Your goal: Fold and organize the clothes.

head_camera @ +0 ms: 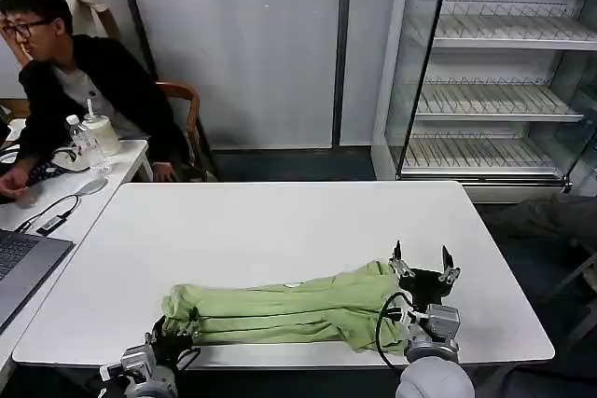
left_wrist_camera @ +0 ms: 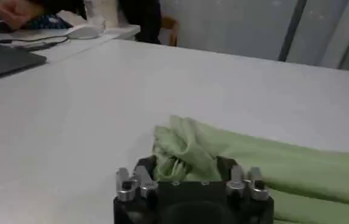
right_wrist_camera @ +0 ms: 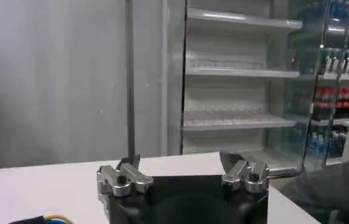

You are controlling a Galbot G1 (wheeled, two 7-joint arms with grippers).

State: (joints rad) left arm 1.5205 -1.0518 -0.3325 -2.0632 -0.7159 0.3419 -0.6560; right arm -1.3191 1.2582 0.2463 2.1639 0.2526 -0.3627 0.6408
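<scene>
Lying near the front edge of the white desk [head_camera: 280, 230], the pale lime-green T-shirt [head_camera: 289, 309] is bunched into a long roll that runs from left to right in the head view. The left gripper [head_camera: 166, 335] sits at the left end of this roll, at the desk's front edge, and the right gripper [head_camera: 424, 263] is at the right end, with its two dark fingertips standing apart and pointing up — nothing is between them.

From the left wrist view, the left gripper [left_wrist_camera: 186, 173] has its jaws closed on the crumpled end of the T-shirt [left_wrist_camera: 253, 167]; the cloth rises between the jaws and the rest stretches away flat on the desk [left_wrist_camera: 131, 85].

From the right wrist view, the right gripper [right_wrist_camera: 183, 170] has its jaws spread wide and empty above the desk [right_wrist_camera: 40, 182], facing a glass-door cooler [right_wrist_camera: 241, 85] with bare wire shelves.
</scene>
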